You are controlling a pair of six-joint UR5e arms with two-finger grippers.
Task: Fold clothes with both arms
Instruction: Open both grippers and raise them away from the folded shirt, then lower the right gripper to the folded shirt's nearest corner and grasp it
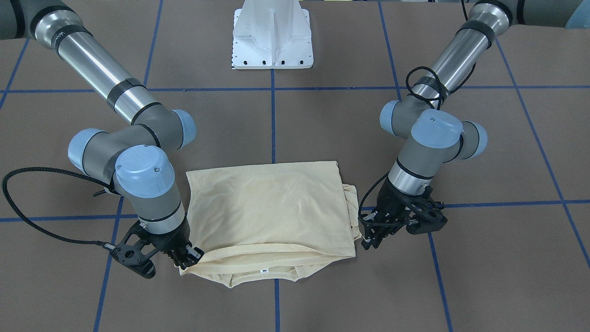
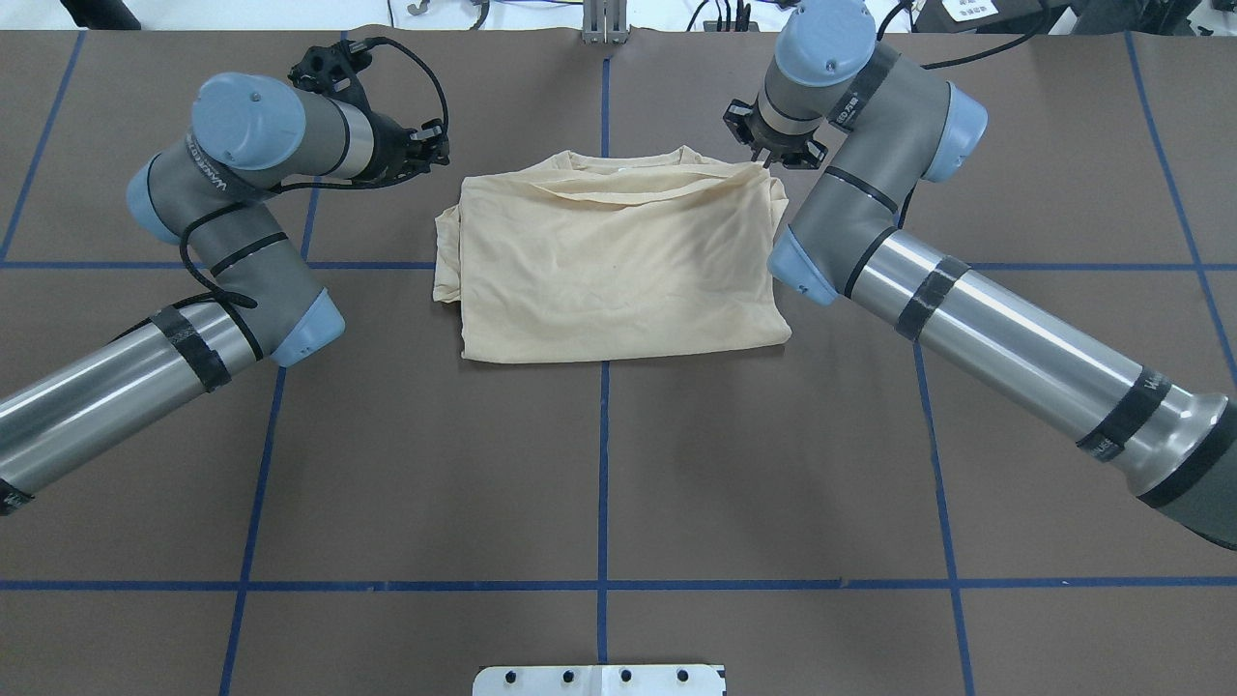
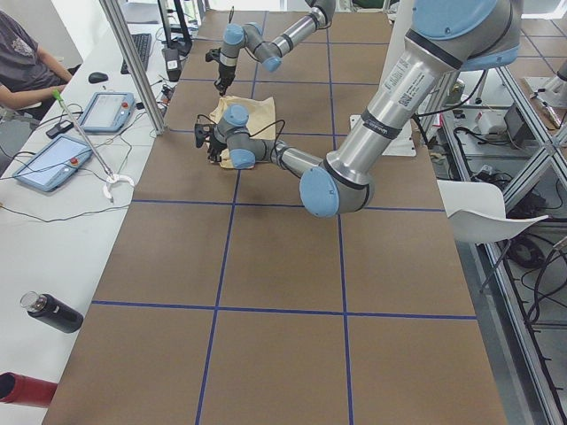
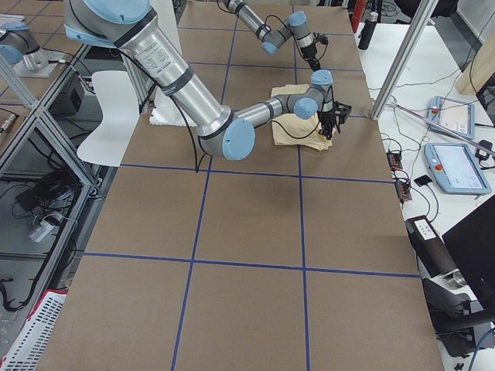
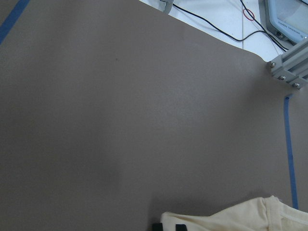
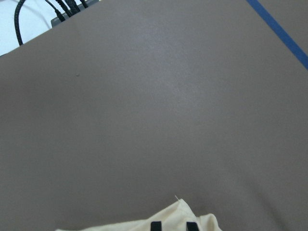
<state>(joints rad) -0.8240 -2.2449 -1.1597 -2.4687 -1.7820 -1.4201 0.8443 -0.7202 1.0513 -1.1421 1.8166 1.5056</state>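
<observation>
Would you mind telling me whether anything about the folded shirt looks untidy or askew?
Yes. The T-shirt is folded unevenly: a bunch of fabric pokes out past the edge nearest the left arm, and the collar layer sticks out beyond the top fold.

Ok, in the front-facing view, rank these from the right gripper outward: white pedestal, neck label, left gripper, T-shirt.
From the right gripper, on that view's left:
1. T-shirt: its corner lies at the fingertips.
2. Neck label: at the collar, mid-view.
3. Left gripper: past the shirt's opposite edge, view's right.
4. White pedestal: top of the view, by the robot's base.
</observation>
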